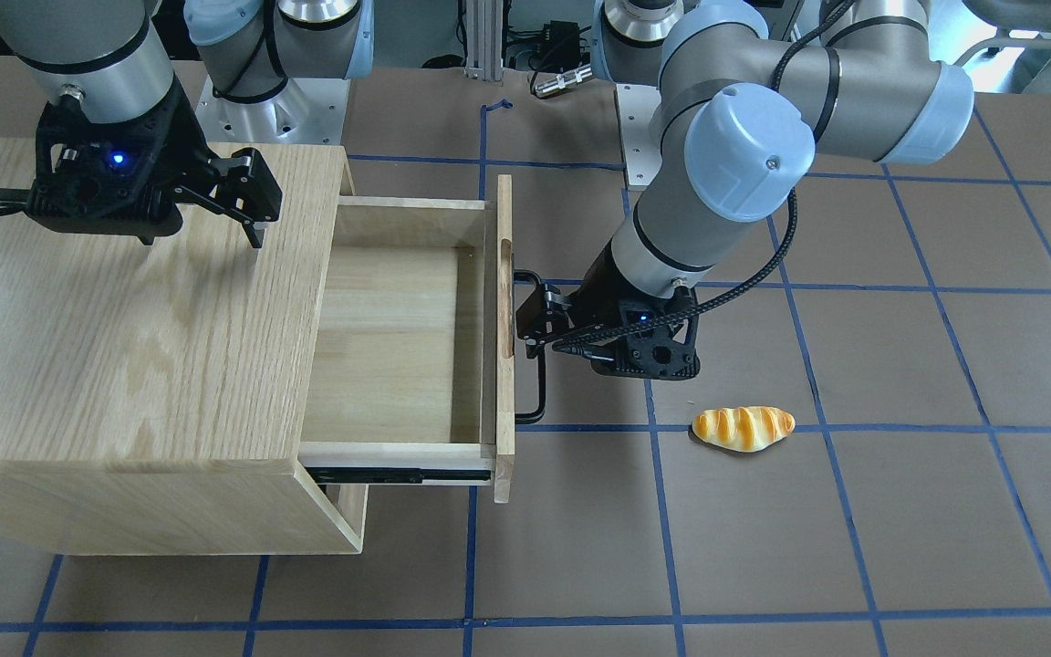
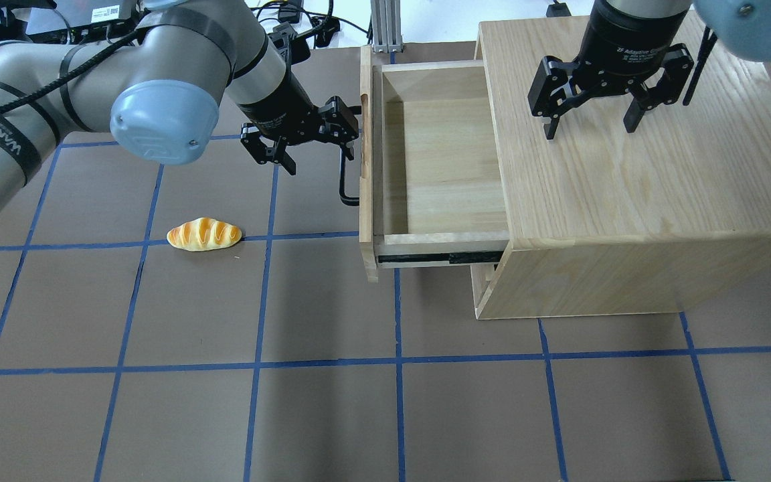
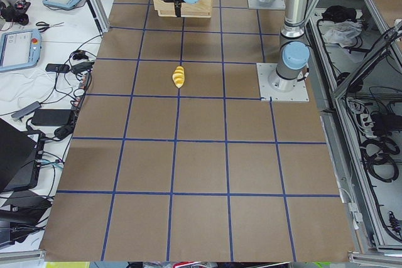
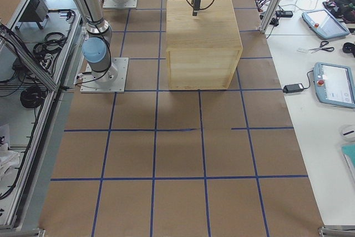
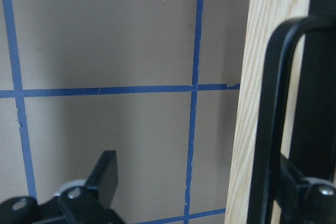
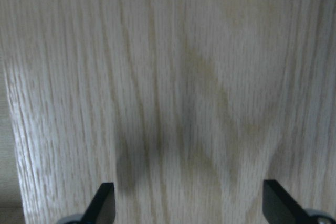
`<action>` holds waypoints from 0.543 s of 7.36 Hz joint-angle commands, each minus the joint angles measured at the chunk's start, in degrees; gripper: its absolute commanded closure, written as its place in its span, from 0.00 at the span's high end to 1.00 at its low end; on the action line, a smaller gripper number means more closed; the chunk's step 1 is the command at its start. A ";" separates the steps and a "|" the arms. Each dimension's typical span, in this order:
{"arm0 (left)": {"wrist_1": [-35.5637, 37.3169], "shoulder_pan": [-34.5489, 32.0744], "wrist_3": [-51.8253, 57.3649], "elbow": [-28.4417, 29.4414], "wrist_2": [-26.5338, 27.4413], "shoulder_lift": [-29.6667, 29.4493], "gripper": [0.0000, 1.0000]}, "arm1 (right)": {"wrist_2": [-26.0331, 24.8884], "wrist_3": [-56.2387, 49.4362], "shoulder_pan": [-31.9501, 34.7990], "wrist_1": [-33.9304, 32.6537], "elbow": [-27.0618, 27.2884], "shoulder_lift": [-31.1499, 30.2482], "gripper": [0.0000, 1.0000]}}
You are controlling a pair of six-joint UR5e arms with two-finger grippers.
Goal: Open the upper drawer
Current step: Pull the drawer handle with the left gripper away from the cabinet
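The upper drawer (image 1: 398,338) (image 2: 439,161) is pulled out of the oak cabinet (image 1: 124,319) (image 2: 626,187), and its inside is empty. Its black bar handle (image 1: 539,392) (image 2: 344,184) (image 5: 273,129) is on the front panel. My left gripper (image 1: 555,328) (image 2: 312,140) points down at the handle and is open. One finger (image 5: 315,103) is between the bar and the panel, the other finger (image 5: 105,174) stands away from it. My right gripper (image 1: 202,233) (image 2: 589,127) (image 6: 189,208) is open and empty, close over the cabinet top.
A toy bread roll (image 1: 743,427) (image 2: 203,234) (image 3: 178,76) lies on the brown table with blue tape lines, a little way from the drawer front. A black side rail (image 2: 439,257) shows under the drawer. The cabinet also shows in the exterior right view (image 4: 202,31).
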 commanded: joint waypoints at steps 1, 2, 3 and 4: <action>-1.57 1.37 0.46 0.01 0.08 0.91 1.00 | 0.00 -0.07 0.01 0.00 -0.02 0.00 1.00; -2.10 1.90 0.64 0.01 0.08 1.26 1.00 | 0.00 0.02 -0.07 0.00 -0.02 0.00 1.00; -2.80 2.60 0.73 0.01 0.08 1.35 1.00 | 0.00 0.02 -0.07 0.00 0.07 0.00 1.00; -2.89 2.78 0.73 -0.08 0.17 1.26 1.00 | 0.00 0.02 0.01 0.00 -0.01 0.00 1.00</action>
